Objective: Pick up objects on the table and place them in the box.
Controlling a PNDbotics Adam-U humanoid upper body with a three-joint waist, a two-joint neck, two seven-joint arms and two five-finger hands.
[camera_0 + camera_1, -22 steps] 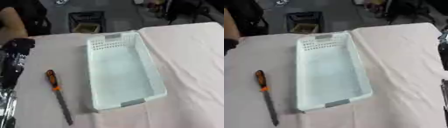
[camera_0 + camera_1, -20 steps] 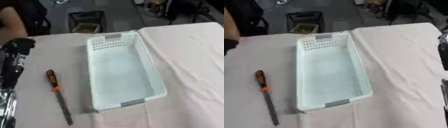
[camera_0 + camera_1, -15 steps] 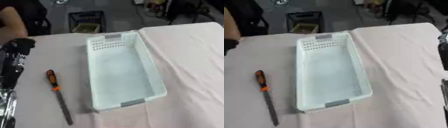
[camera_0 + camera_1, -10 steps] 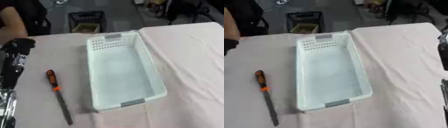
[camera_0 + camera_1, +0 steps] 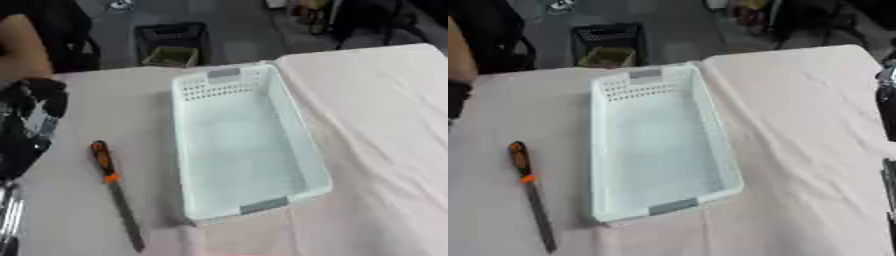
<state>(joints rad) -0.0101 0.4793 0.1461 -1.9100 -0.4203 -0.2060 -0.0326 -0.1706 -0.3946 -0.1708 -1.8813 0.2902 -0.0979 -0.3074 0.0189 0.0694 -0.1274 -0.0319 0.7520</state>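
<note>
Orange-handled file (image 5: 114, 192) beside box (image 5: 297, 135)

Lay mid-table (image 5: 376, 115): box (image 5: 245, 150), long side running near to far. Lay left of box, apart from it, roughly parallel: file (image 5: 115, 192), handle at far end. Hung left of file, at view's edge: left hand (image 5: 31, 120).
</note>
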